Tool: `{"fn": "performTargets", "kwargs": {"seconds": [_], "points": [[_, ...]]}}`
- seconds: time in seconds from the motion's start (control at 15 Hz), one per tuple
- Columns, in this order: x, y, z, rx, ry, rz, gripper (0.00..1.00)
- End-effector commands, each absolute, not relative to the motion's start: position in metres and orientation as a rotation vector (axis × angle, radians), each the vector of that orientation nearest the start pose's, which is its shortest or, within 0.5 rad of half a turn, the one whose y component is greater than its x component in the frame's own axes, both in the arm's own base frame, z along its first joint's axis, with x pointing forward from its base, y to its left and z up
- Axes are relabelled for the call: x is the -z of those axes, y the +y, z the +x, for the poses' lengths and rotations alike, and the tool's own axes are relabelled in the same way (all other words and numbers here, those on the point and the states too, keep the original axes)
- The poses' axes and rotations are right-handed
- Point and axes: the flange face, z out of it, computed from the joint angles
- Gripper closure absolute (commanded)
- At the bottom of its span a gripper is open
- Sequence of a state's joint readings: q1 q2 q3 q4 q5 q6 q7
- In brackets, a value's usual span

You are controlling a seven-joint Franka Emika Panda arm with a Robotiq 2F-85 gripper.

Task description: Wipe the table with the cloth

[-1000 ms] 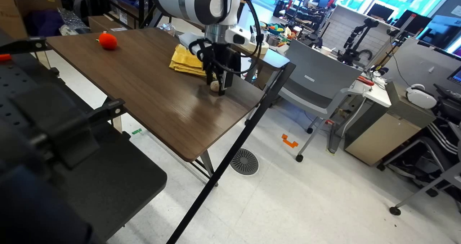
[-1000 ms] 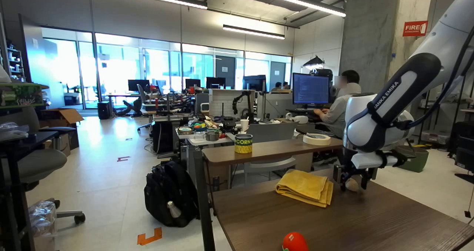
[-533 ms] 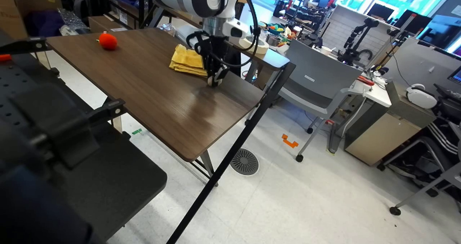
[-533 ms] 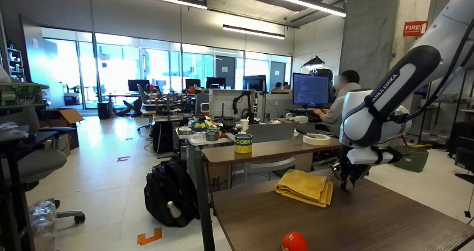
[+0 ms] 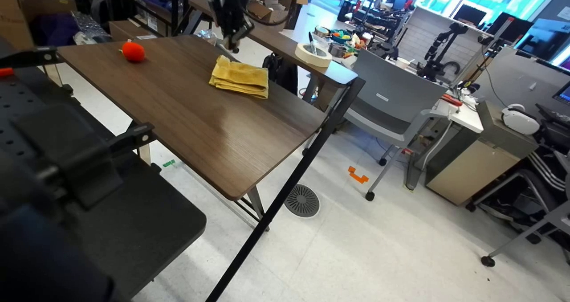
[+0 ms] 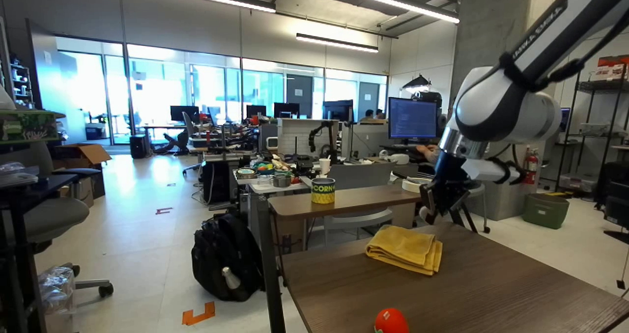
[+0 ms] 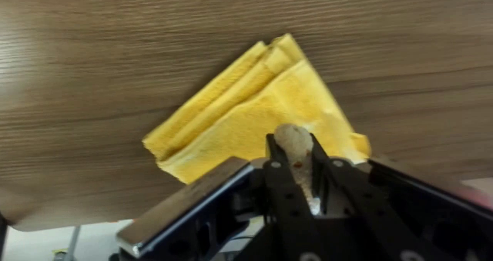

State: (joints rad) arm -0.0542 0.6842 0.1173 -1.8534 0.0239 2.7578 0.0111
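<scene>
"Holding the folded mustard-yellow cloth (image 7: 254, 122)?"

"No — pinching a small beige round-ended object (image 7: 295, 147) in the gripper (image 7: 292, 141). For the cloth, look below, on the wood-grain table (image 6: 496, 286)."

"Likely to handle how?"

"Soft, light, floppy, probably. Best to set the object down, then grip a thick folded edge — through every layer, to avoid unfolding."

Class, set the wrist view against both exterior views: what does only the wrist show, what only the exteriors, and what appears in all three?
Only the wrist view: a reddish-brown spot on the pale object pinched in the gripper, a detail too small elsewhere.
Only the exterior views, both of them: the tape roll and the monitors.
Shared by all: the gripper, and the folded yellow cloth lying on the brown table.
</scene>
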Motion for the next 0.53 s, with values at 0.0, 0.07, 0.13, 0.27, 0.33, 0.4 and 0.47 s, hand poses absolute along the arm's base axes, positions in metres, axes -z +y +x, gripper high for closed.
{"fn": "performTargets", "kwargs": {"seconds": [0.0, 0.07, 0.13, 0.27, 0.33, 0.4, 0.47], "points": [[-0.211, 0.122, 0.621, 0.203, -0.189, -2.922, 0.96], [-0.213, 0.144, 0.617, 0.155, -0.217, -2.902, 0.96], [-0.208, 0.169, 0.612, 0.107, -0.220, -2.912, 0.96], [-0.199, 0.211, 0.603, 0.123, -0.225, -2.951, 0.96], [-0.192, 0.230, 0.599, 0.163, -0.208, -2.968, 0.96], [-0.186, 0.248, 0.596, 0.201, -0.186, -2.985, 0.96], [-0.180, 0.264, 0.593, 0.238, -0.178, -3.007, 0.96]]}}
